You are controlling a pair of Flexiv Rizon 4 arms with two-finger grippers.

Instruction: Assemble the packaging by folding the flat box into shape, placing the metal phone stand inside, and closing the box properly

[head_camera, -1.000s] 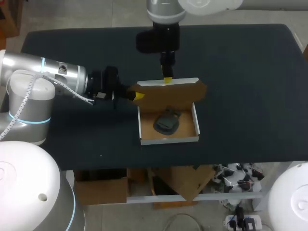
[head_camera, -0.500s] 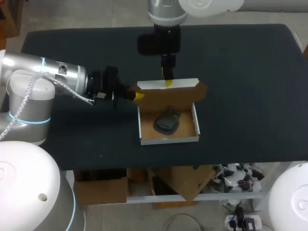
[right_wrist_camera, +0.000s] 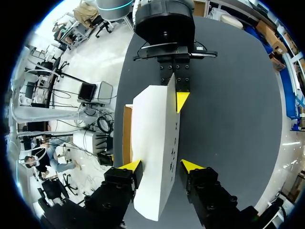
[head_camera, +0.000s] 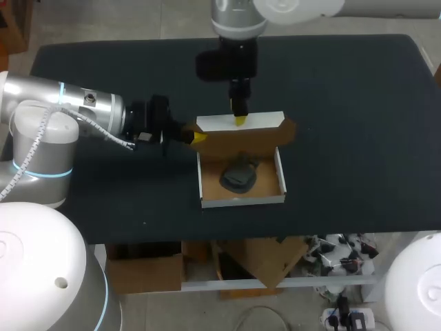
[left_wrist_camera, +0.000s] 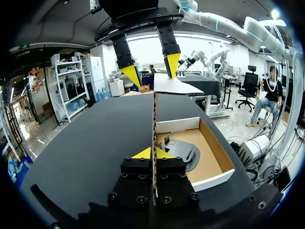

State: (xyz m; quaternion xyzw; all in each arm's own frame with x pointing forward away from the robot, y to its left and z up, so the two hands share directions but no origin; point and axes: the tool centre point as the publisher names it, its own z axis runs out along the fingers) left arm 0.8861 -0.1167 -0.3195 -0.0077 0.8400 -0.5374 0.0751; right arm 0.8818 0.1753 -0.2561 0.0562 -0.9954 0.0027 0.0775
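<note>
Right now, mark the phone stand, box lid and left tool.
phone stand [head_camera: 239,174]: head view, middle of its dark body.
box lid [head_camera: 265,121]: head view, on its white face.
left tool [head_camera: 198,137]: head view, between its yellow tips.

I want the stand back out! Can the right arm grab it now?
Probably not right away. The right claw straddles the raised lid, and the phone stand lies beyond that lid in the tray, though open from above.

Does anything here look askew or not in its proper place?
Only one thing: the side flap of the lid, opposite the left hand, sticks out past the box wall instead of being tucked inside. The phone stand lies inside the box.
</note>
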